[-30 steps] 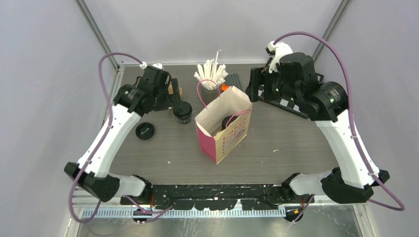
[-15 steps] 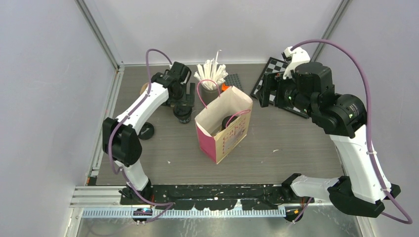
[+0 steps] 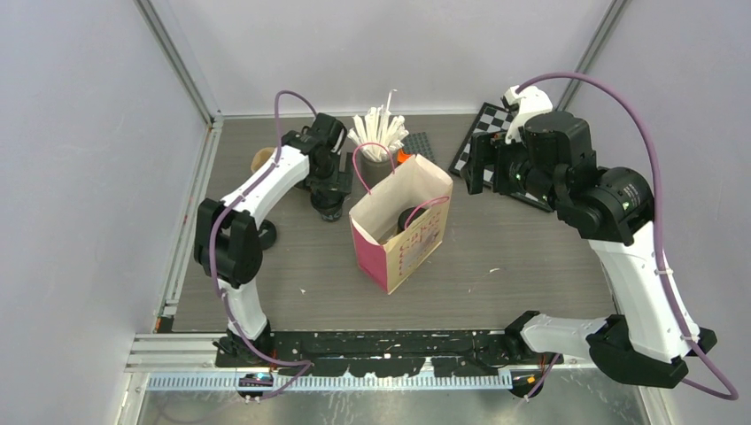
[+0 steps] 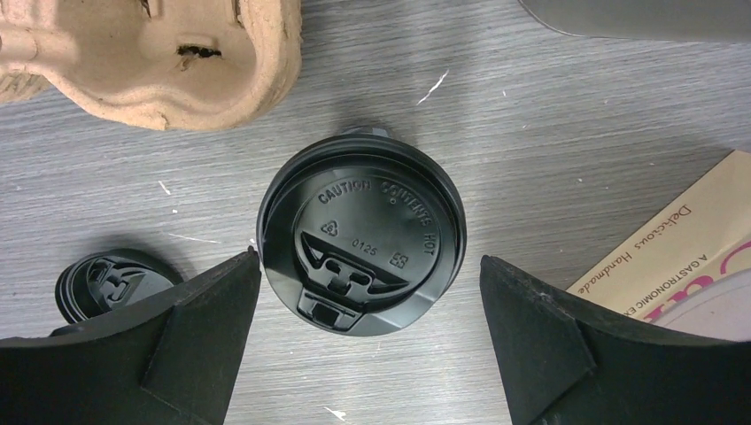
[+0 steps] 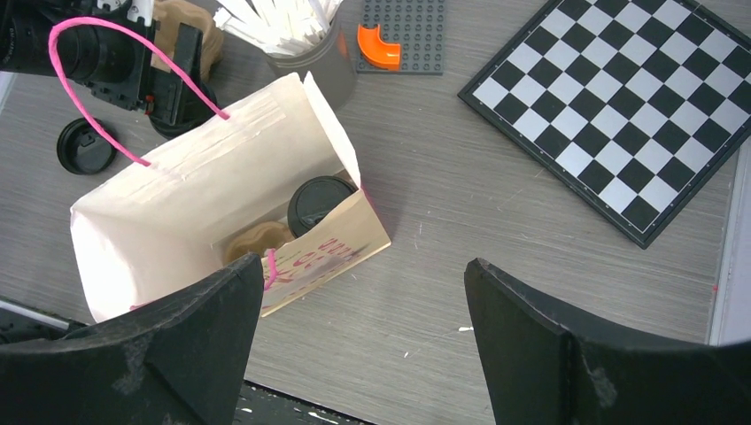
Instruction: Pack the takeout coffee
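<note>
Left tool, spread wide, has swung above the lidded cup; right tool gapes too.

One coffee cup beside paper bag

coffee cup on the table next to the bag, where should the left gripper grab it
Probably by its round sides near the top, coming straight down. The coffee cup stands upright, and the open left gripper straddles it, one finger each side, clear of the paper bag.
</note>
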You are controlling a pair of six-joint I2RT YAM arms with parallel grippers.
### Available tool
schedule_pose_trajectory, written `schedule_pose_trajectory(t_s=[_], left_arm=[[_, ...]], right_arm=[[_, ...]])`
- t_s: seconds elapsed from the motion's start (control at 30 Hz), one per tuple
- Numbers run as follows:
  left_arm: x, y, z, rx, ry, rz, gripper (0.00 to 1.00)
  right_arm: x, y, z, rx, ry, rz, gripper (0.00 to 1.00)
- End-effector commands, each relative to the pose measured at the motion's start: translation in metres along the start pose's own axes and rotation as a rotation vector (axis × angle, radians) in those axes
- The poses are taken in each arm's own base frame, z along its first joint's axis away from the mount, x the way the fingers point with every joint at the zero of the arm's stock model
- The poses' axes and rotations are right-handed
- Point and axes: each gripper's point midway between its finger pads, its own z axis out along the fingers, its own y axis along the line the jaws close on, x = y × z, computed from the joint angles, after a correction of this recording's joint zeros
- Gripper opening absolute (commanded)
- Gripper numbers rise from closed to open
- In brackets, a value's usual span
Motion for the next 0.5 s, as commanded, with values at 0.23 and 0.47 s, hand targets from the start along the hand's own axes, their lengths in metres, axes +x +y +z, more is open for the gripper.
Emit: schedule_pose_trajectory(t_s=[0.23,0.47], left_arm=[[-0.019,0.006,-0.005,0.011,-0.061,0.030,0.95],[-0.014,0.005,0.001,0.021,-0.044,0.034,0.95]], right_arm=[[-0.006,-0.003,0.002,0.016,-0.021,-0.025,0.88],[-0.010,-0.002,0.001,0.009,-0.039,-0.025,0.88]])
